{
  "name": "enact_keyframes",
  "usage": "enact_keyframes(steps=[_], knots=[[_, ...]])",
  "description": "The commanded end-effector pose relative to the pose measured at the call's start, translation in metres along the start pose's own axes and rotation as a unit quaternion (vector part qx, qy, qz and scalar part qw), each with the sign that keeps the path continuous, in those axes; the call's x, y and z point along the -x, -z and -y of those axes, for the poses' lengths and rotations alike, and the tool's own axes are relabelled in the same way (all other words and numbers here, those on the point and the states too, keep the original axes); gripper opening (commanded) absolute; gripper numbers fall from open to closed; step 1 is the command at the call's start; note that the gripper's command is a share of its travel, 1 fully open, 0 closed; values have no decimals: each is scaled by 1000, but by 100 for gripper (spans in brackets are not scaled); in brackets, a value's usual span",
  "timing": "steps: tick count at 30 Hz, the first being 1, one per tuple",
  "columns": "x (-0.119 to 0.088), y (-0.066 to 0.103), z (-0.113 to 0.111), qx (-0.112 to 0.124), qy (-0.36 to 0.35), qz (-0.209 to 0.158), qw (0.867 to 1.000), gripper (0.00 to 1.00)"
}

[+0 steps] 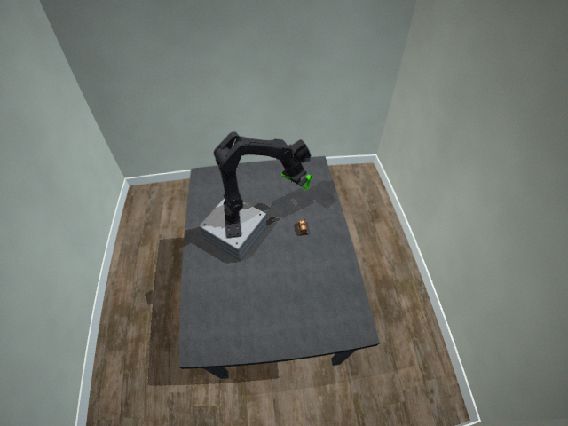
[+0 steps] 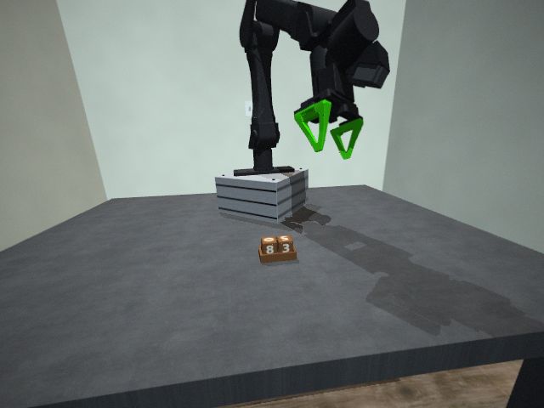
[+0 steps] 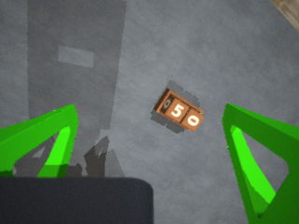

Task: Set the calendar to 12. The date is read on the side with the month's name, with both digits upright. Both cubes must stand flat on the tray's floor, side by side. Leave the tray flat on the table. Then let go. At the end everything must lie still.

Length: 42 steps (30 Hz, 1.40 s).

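A small brown tray [image 2: 276, 258] [image 1: 302, 232] [image 3: 161, 105] lies flat on the dark table [image 2: 175, 307] [image 1: 275, 297]. Two orange-brown cubes stand side by side in it. In the exterior view the left cube [image 2: 269, 248] shows 8 and the right cube [image 2: 286, 246] shows 3. In the wrist view their tops read 5 [image 3: 177, 111] and 0 [image 3: 192, 120]. No month name is legible. My gripper [image 2: 331, 152] [image 1: 298, 180] [image 3: 149, 112] has green fingers. It is open and empty, hanging high above the table, behind the tray and off to one side.
The arm stands on a grey layered block [image 2: 259, 193] [image 1: 233, 231] behind the tray. The table's edges drop to a wooden floor [image 1: 138, 320], with walls close around.
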<state>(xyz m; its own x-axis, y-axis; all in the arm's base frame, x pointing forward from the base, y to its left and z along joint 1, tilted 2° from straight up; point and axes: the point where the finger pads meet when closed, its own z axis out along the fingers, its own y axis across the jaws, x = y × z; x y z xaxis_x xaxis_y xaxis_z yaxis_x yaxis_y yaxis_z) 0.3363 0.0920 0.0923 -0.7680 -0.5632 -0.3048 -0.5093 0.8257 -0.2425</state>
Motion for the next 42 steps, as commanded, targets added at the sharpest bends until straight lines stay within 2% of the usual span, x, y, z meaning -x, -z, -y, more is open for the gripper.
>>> enact_keyframes(steps=[1,3,7,11,15,22,38,42], knots=[[-9,3,-4,18,-28,-20,999,100],[-21,-9,15,27,-91,-58,994,100],[-32,-19,31,35,-147,-90,984,100],[-51,-33,54,47,-233,-137,962,100],[-63,-40,66,53,-281,-163,944,100],[-68,-42,70,56,-300,-172,937,100],[-68,-43,71,56,-302,-173,936,100],[-69,-45,70,50,-333,-174,925,100]])
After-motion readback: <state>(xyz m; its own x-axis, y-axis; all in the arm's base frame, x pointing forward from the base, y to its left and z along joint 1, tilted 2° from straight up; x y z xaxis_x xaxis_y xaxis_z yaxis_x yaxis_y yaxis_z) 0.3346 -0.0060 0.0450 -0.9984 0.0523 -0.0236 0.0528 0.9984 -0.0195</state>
